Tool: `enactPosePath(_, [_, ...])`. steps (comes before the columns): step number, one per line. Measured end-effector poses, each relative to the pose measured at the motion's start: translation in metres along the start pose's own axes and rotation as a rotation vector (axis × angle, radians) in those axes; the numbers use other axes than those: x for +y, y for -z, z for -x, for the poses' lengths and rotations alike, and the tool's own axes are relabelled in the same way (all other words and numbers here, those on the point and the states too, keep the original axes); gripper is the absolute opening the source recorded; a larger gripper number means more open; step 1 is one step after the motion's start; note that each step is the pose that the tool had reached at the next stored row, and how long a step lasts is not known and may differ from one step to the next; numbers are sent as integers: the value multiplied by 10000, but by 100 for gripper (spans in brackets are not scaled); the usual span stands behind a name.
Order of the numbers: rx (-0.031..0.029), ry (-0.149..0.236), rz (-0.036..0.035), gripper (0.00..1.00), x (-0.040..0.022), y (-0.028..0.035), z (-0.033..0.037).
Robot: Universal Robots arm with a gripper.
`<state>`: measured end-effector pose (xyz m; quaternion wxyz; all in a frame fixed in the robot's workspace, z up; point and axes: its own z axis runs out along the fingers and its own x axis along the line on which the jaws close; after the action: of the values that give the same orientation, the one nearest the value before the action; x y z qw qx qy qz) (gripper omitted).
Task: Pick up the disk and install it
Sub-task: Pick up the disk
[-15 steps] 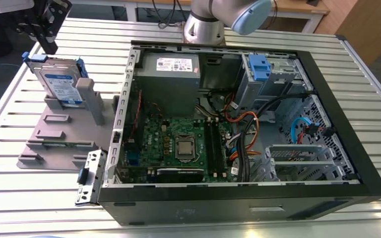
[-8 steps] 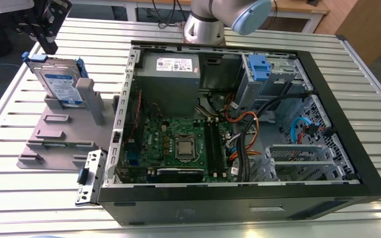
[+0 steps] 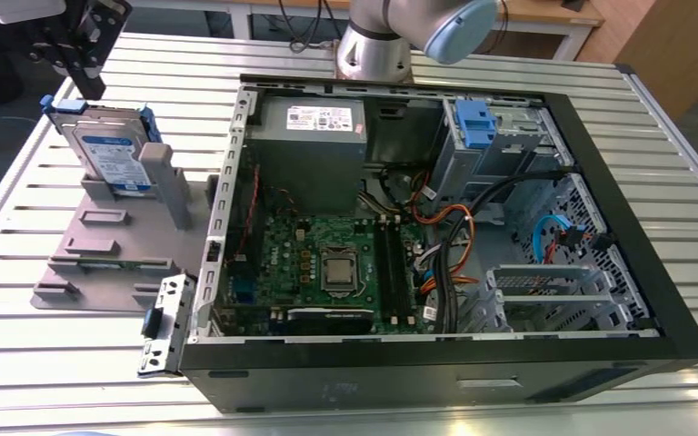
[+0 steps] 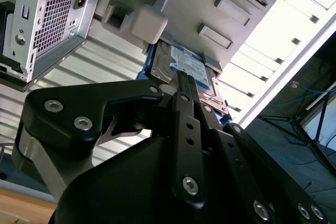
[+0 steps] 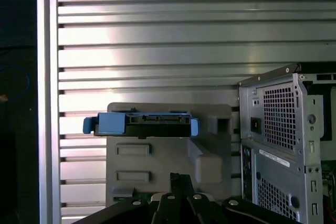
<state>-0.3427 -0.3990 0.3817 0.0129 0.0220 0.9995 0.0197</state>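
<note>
Hovering at the exterior view's far left, your gripper [image 3: 86,84] just above the disk [image 3: 112,154], pincer closed, disk standing upright in the grey holder [image 3: 106,241], open computer case [image 3: 689,345] at the right, all on the slatted table [image 3: 676,118].

Slatted metal table [image 3: 34,372], what's on it:
Grey fixture plate [image 3: 88,250] flat toward the exterior view's left. Open computer case [image 3: 446,372] on its side just beside it. Small metal cage with blue latch [image 3: 164,322] at the case's far corner. Arm base [image 3: 373,54] at the far edge.
</note>
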Motion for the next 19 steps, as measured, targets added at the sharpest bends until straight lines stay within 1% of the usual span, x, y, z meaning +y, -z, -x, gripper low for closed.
enactPosePath(3, [14, 339, 0, 11, 0, 0, -1])
enactPosePath(6, [24, 598, 2, 11, 0, 1, -4])
enactPosePath(14, [44, 1113, 15, 11, 0, 1, -6])
enactPosePath(19, [54, 1364, 21, 11, 0, 1, -6])
